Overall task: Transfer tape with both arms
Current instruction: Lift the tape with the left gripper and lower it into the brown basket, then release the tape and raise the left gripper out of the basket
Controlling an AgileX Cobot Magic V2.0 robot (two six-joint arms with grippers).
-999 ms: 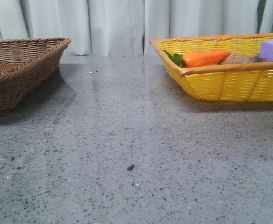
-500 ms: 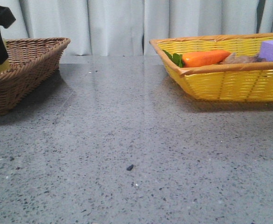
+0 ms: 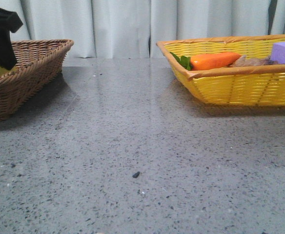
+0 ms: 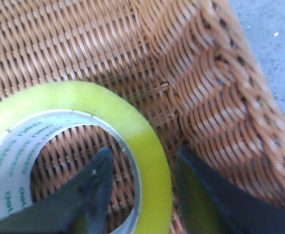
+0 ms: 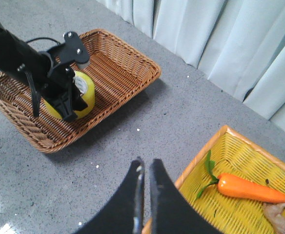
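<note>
Left pincer [image 4: 141,181] grips tape [image 4: 142,141] wall over brown basket [image 4: 220,87].

Tape [image 4: 147,146] btwn my left pincer [image 4: 142,183] fingers: glossy translucent yellow plastic, white paper-like core w/ green print. Fingers [image 4: 96,190] matt black plastic. Under the pincer, brown basket [image 4: 220,83]: rough woven wicker, dull. Desk [image 3: 142,146]: grey speckled stone look, polished, reflective. Yellow basket [image 3: 240,87] shinier weave; carrot [image 3: 214,60] smooth orange plastic.

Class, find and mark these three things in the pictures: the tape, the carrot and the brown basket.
tape [image 4: 147,146], left wrist view, on its yellow outer band.
carrot [image 5: 250,189], right wrist view, on the middle of its orange body.
brown basket [image 5: 142,80], right wrist view, on its woven rim.
</note>
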